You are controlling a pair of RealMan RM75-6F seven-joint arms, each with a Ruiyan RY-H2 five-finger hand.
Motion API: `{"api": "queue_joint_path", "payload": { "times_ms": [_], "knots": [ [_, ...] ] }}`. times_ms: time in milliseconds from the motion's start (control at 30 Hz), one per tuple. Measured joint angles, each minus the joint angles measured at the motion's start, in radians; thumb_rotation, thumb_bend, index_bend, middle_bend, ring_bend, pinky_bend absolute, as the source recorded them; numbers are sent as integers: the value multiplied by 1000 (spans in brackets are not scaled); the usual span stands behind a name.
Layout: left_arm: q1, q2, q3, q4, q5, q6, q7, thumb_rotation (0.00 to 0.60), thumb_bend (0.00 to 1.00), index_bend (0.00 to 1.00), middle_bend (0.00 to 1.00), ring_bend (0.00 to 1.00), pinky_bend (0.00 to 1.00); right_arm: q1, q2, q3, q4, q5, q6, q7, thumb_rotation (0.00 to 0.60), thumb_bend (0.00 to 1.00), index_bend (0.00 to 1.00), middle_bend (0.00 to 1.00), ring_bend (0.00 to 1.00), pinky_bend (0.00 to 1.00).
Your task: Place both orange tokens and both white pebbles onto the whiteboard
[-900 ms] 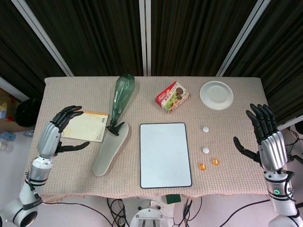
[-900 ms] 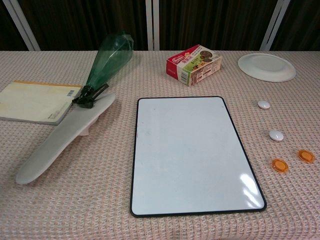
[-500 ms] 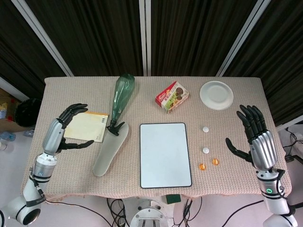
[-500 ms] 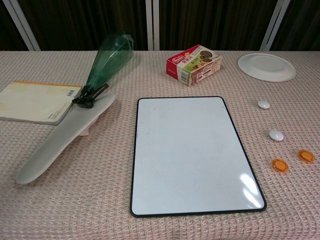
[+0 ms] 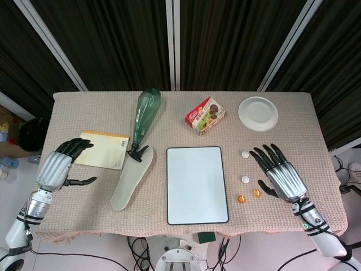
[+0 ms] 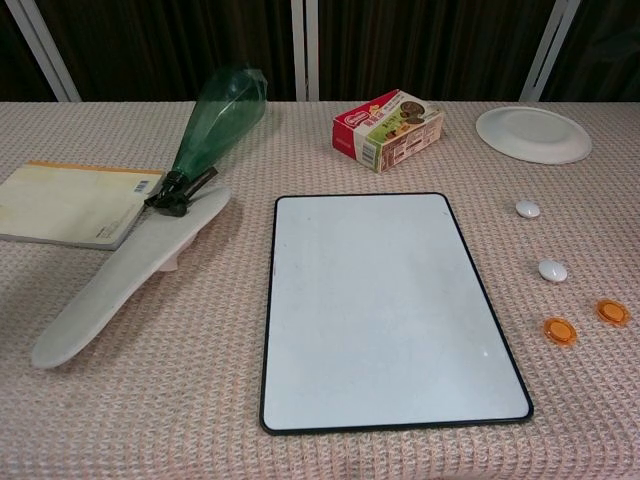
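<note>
Since the earlier frames, the right hand (image 5: 280,179) has dropped lower and now hovers just right of the tokens and pebbles, fingers spread and holding nothing; the left hand (image 5: 56,168) has dropped lower at the left edge, fingers loosely apart and also empty. Neither hand appears in the chest view. The table (image 5: 84,209) is covered with a beige waffle-weave cloth, and dark vertically ribbed curtains with light diagonal and upright frame bars stand behind it. The whiteboard (image 6: 385,300) lies bare at centre. To its right, well apart from it, lie two white pebbles (image 6: 528,209) (image 6: 552,270) and, nearer the front, two orange tokens (image 6: 560,331) (image 6: 612,311), all on the cloth. A white plate (image 6: 532,133) sits at the far right. A red and green snack box (image 6: 388,130) lies behind the whiteboard; its print is too small to read. On the left are a green bottle (image 6: 215,125) lying on its side, a white insole (image 6: 125,277) and a yellow pad (image 6: 70,203) bearing a barcode label.
</note>
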Motion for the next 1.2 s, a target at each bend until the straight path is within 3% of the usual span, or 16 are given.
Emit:
{"api": "queue_joint_path", "payload": {
  "times_ms": [167, 467, 767, 1033, 1200],
  "knots": [
    [63, -25, 38, 57, -35, 37, 74, 412, 91, 259, 193, 142, 202, 9, 0, -63, -31, 101, -112, -151, 600, 321, 89, 10, 0, 0],
    [120, -66, 61, 129, -51, 87, 60, 406, 91, 247, 194, 142, 202, -7, -103, -127, 56, 83, -125, -176, 600, 317, 162, 10, 0, 0],
    [143, -101, 65, 208, -18, 137, 0, 399, 97, 247, 208, 142, 202, -10, -195, -135, 116, 76, -121, -195, 600, 298, 304, 11, 0, 0],
    [147, -110, 58, 234, -19, 138, -51, 405, 94, 247, 208, 142, 202, -14, -270, -120, 148, 108, -113, -240, 600, 298, 362, 15, 0, 0],
    [148, -113, 57, 250, -23, 128, -68, 365, 90, 247, 208, 133, 188, -14, -303, -119, 170, 112, -107, -254, 600, 287, 387, 17, 0, 0]
  ]
}}
